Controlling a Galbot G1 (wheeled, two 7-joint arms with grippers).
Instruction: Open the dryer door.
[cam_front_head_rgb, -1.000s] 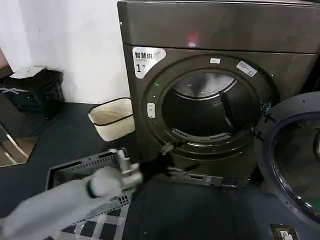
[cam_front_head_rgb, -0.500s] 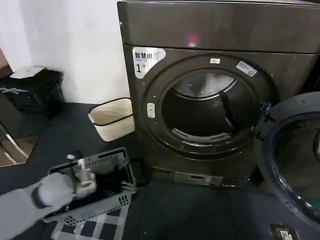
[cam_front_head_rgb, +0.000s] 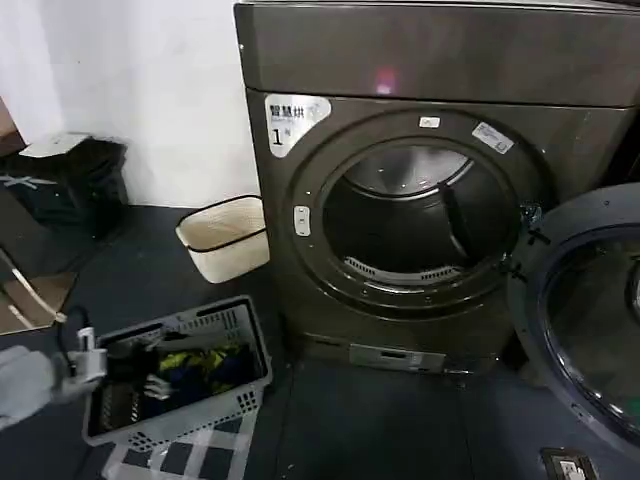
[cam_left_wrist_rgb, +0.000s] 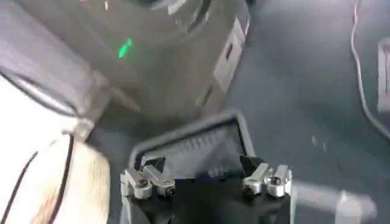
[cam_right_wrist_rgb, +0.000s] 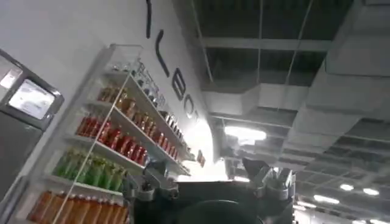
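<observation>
The dryer (cam_front_head_rgb: 440, 180) is a dark grey-brown machine with a white "1" sticker. Its dryer door (cam_front_head_rgb: 585, 310) is swung wide open to the right, with the dark inner face and glass turned outward. The round drum opening is bare. My left gripper (cam_front_head_rgb: 145, 378) hangs low at the left over a grey laundry basket (cam_front_head_rgb: 235, 325), well away from the door. In the left wrist view the left gripper (cam_left_wrist_rgb: 201, 169) is open with nothing between its fingers, and the dryer (cam_left_wrist_rgb: 164, 55) lies beyond it. My right gripper (cam_right_wrist_rgb: 204, 173) is open and points up at a ceiling.
The grey basket (cam_left_wrist_rgb: 189, 143) holds dark and yellow clothes. A cream bin (cam_front_head_rgb: 225, 235) stands left of the dryer, and black crates (cam_front_head_rgb: 75, 180) sit by the white wall. Shelves of bottles (cam_right_wrist_rgb: 103, 152) fill the room beside the right gripper.
My left arm has drawn back from the dryer's lower front to the lower left, over the basket. The door has stayed open in the same place.
</observation>
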